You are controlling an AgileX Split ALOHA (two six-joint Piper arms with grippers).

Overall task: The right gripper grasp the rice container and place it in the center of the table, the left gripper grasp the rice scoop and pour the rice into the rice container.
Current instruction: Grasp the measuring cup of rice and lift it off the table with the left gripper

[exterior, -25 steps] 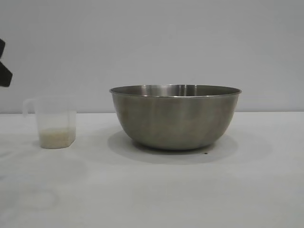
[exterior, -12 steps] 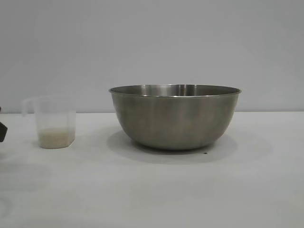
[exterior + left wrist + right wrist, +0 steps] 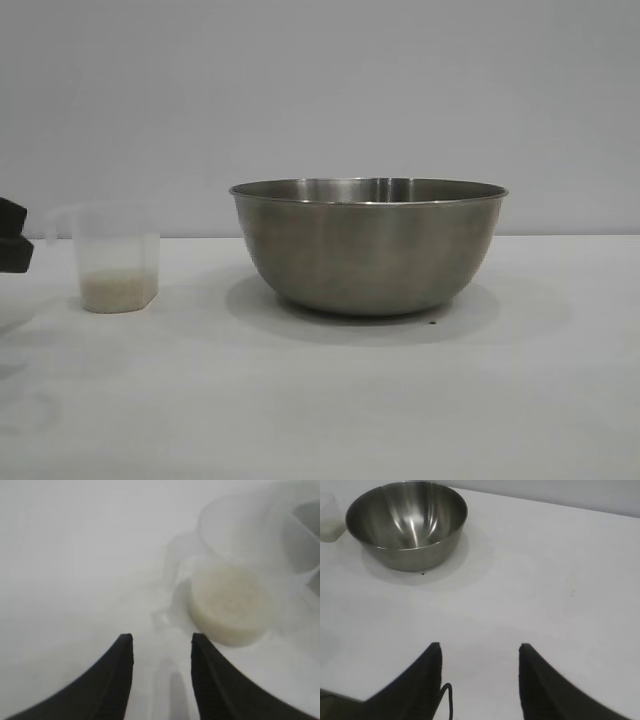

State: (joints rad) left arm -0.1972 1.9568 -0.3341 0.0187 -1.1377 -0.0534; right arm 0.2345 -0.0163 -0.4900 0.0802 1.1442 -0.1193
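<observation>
Left gripper (image 3: 12, 250) just entering at far left edge of exterior view, level with upper half of rice scoop (image 3: 117, 258); jaws parted narrowly, nothing between them, a bare gap showing in the wrist view between the two dark fingers (image 3: 162, 677). Scoop upright on table (image 3: 320, 400), just to the right of that claw, not touching; handle on the scoop's left side, turned toward the claw, seen from the wrist as a pale loop (image 3: 172, 577) directly ahead of the fingertip gap. Rice (image 3: 118, 290) lying as shallow layer in scoop's bottom. Judged: approach runs straight ahead along the handle line, little sideways correction needed; gap looks just enough for the handle. Further right, rice container (image 3: 369, 245) at table's middle, upright, apparently empty inside, well apart from scoop. Right gripper (image 3: 480, 680) farthest right, absent from exterior view, jaws moderately apart and empty, hanging above bare table well short of the bowl. Left arm plainly the nearer to the scoop.
</observation>
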